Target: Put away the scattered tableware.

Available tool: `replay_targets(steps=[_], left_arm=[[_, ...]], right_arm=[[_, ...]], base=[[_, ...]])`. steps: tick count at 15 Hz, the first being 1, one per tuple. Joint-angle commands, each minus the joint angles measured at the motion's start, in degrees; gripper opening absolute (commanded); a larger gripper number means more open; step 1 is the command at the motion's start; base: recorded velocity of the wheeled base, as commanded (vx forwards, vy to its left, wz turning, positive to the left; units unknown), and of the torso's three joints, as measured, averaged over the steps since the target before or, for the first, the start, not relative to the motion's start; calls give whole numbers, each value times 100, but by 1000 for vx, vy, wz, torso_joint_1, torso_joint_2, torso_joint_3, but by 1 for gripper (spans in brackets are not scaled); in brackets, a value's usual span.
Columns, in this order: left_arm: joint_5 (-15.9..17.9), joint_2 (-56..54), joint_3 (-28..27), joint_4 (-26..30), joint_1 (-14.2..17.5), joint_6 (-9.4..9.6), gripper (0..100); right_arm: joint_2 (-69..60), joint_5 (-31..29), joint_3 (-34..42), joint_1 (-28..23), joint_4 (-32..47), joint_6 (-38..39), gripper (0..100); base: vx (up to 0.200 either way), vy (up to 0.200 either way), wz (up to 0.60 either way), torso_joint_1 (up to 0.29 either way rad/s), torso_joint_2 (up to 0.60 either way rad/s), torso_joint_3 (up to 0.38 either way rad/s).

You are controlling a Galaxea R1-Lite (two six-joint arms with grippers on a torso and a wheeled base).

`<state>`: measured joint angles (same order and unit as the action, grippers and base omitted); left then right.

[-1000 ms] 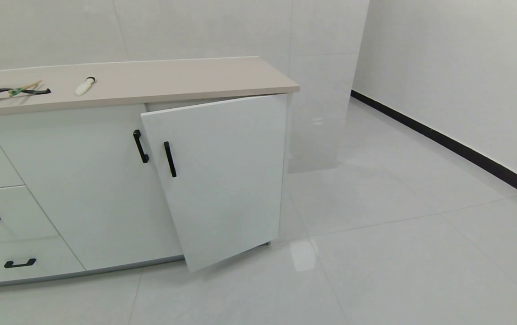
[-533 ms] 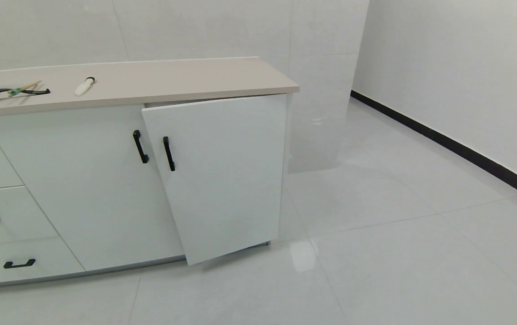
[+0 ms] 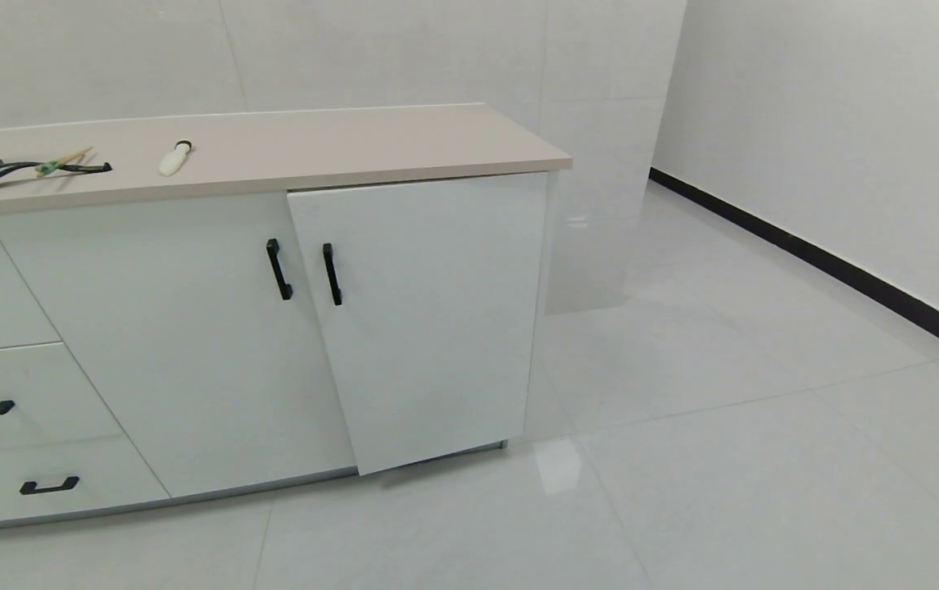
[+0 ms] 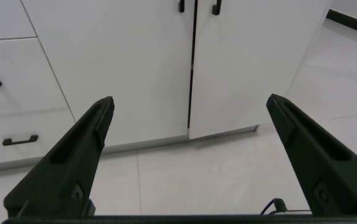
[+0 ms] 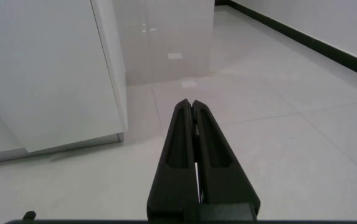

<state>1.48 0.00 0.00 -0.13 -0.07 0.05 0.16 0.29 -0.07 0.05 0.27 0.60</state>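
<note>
We hold the left gripper (image 4: 190, 106) wide open, the right gripper (image 5: 192, 107) closed, both empty and low, well below the small white-handled utensil (image 3: 175, 158) on the beige bench (image 3: 338, 143).

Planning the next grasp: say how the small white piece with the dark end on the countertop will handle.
The white piece looks small, so probably light. Its rounded, tapering shape suggests it may roll on the smooth countertop if nudged sideways. It seems rigid; its material cannot be told.
</note>
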Motion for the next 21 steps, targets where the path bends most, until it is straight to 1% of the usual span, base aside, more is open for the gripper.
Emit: replay_targets(steps=[1,6,9,12,15,17,21], left_arm=[[2,0,0,-4,-1,-5,100],[2,0,0,-4,-1,-5,100],[-16,0,0,-4,-1,13,100],[-16,0,0,-4,-1,13,100],[-16,0,0,-4,-1,13,100],[-16,0,0,-4,-1,4,100],[-7,0,0,-4,-1,4,100]], right_arm=[[19,-3,-1,4,0,2,0],[19,6,-1,-5,0,-7,0],[19,-3,-1,-5,0,-7,0],[19,-3,-1,-5,0,-7,0],[19,-38,-1,-5,0,-16,0],[19,-29,-1,-5,0,-16,0],[19,-29,-1,-5,0,-16,0]], base=[[0,200,0,-2,2,2],[0,200,0,3,2,4],[0,200,600,-1,2,1],[0,0,0,0,0,0],[0,0,600,4,4,5],[0,0,0,0,0,0],[0,200,0,4,1,2]])
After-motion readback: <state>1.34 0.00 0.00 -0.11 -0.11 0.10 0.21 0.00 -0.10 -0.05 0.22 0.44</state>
